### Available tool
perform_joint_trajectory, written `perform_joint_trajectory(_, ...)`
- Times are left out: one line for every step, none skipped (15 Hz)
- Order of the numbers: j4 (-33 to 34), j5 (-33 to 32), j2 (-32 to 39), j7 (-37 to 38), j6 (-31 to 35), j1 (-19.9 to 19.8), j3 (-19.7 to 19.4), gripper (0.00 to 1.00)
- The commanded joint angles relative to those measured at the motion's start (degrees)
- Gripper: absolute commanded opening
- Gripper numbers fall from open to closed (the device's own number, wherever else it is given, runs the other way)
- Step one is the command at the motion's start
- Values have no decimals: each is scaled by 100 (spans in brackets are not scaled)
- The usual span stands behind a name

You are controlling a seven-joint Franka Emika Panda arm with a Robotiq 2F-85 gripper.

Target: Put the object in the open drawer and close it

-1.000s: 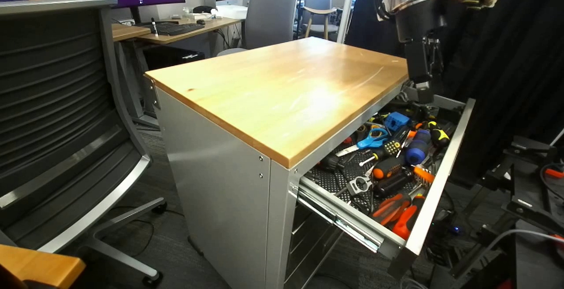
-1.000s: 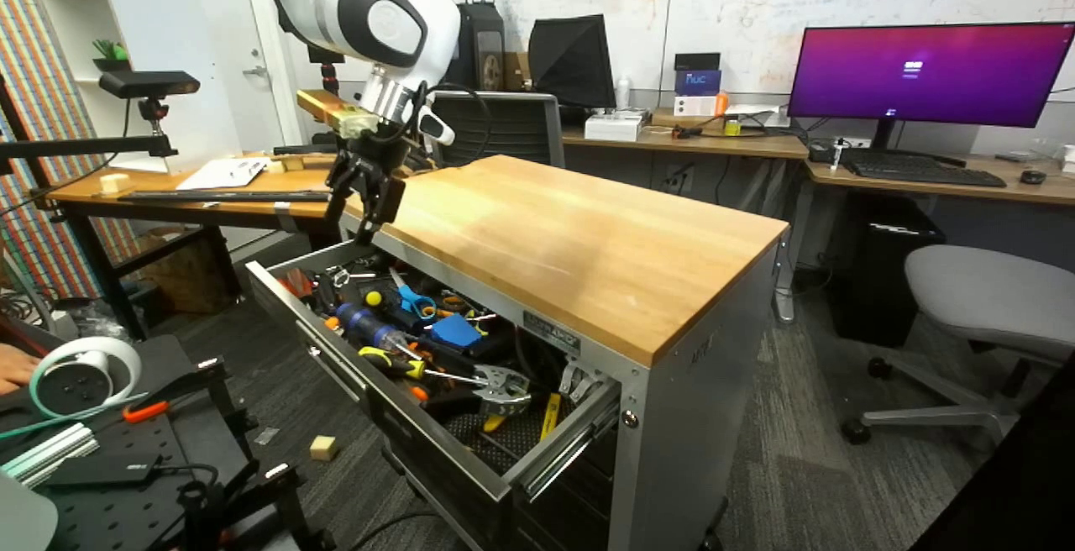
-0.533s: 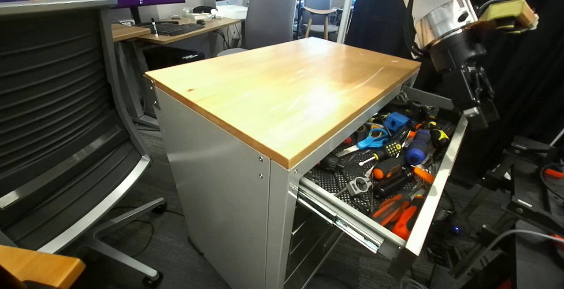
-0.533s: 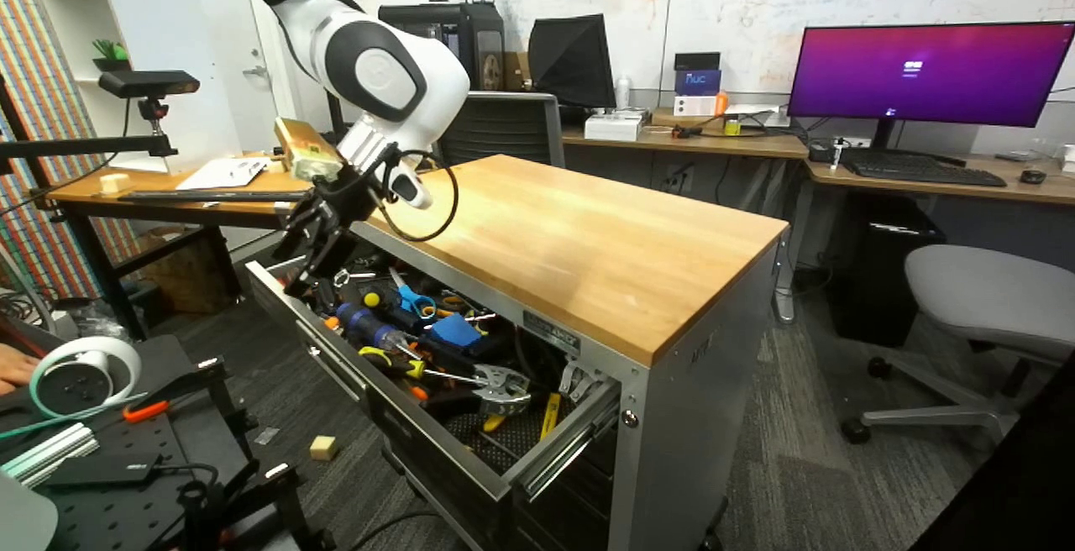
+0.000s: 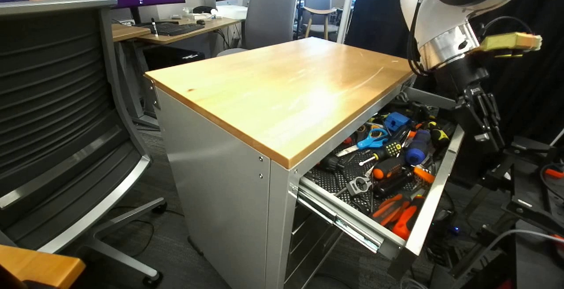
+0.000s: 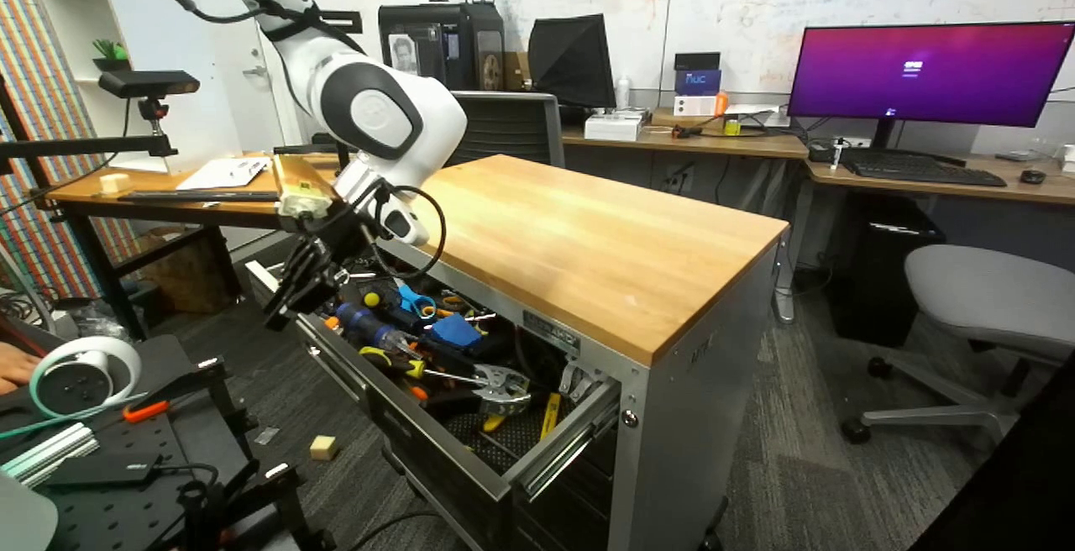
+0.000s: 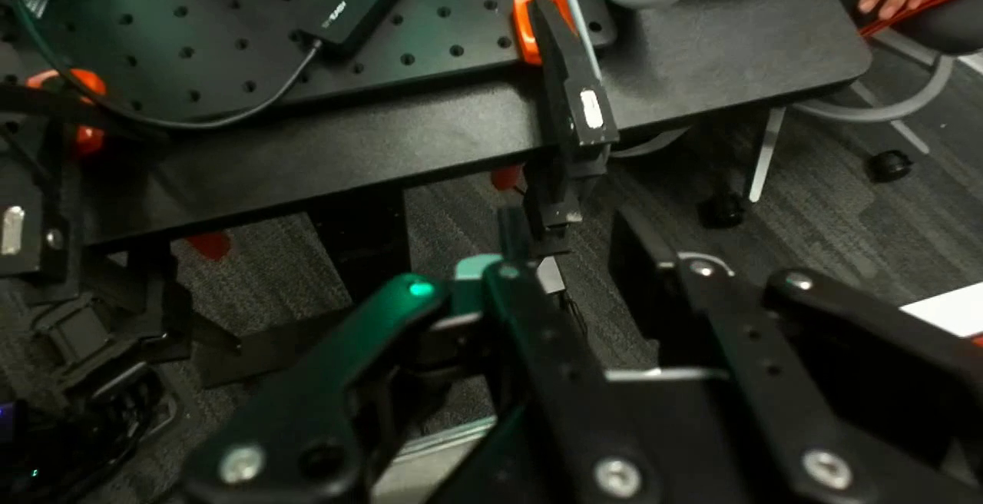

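The drawer (image 5: 434, 198) stands pulled out below the wooden top, full of tools; its front panel (image 6: 453, 450) shows in both exterior views. At its far end in an exterior view, my gripper (image 5: 490, 141) hangs tilted, with the fingertips just outside the front panel. From another side the gripper (image 6: 290, 303) likewise reaches over the drawer's front edge. In the wrist view the gripper (image 7: 568, 247) is partly open: a gap with floor behind it separates the fingers (image 7: 645, 273), and nothing is between them. I cannot make out the object; it is hidden or out of view.
Blue scissors (image 5: 374, 139), screwdrivers and red-handled pliers (image 5: 405, 218) fill the drawer. In front of it stands a black perforated bench (image 7: 415, 127) with orange-tipped clamps (image 7: 530, 28). A small yellow block (image 6: 323, 448) lies on the floor. The wooden top (image 6: 579, 240) borders the drawer behind.
My gripper has moved from above the drawer outward past its front panel and tilted. Its fingers have drawn closer together over the last half second. The drawer has not visibly moved.
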Motion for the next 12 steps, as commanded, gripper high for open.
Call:
perform_joint_trajectory(109,-466,310,327,561,180,-43,6)
perform_joint_trajectory(149,-598,403,371,668,209,-42,6)
perform_joint_trajectory(193,-770,498,430,767,254,-43,4)
perform_joint_trajectory(239,-951,587,502,869,301,-54,2)
perform_joint_trajectory(275,-1141,656,589,983,356,-68,6)
perform_joint_trajectory(326,-1385,710,706,1121,444,-75,7)
perform_joint_trajectory(362,-1592,723,812,1203,524,-75,7)
perform_joint_trajectory(401,-1782,676,901,1231,612,-56,8)
perform_joint_trajectory(462,-1925,652,970,1320,697,-23,8)
perform_joint_trajectory(514,-2069,646,1045,1398,777,-4,8)
perform_joint_trajectory(560,-2219,646,1111,1506,846,10,7)
perform_joint_trajectory(592,-2403,646,1192,1622,912,8,8)
